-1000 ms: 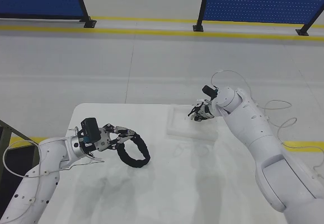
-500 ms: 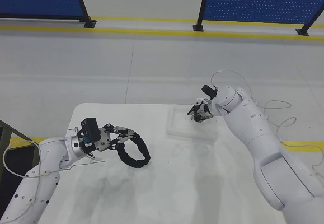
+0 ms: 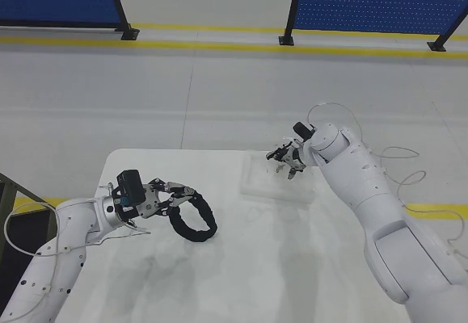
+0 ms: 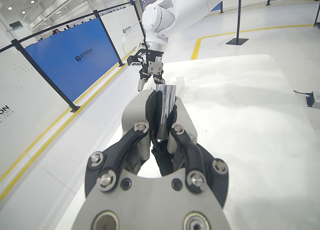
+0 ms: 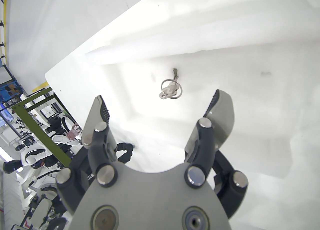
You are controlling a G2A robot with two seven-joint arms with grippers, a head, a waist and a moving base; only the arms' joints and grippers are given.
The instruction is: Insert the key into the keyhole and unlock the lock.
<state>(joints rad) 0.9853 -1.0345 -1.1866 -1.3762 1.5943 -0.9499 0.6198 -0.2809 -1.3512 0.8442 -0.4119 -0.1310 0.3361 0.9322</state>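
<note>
Key in tray, clear of walls, under parted right hand

I am holding the lock, a black cable loop with a chrome cylinder, clamped in my left gripper, cylinder end pointing away from the wrist. The key, small and silver on a split ring, is lying flat inside the white tray, ungripped

Black-and-chrome lock — silver key — white tray, white table.
</note>
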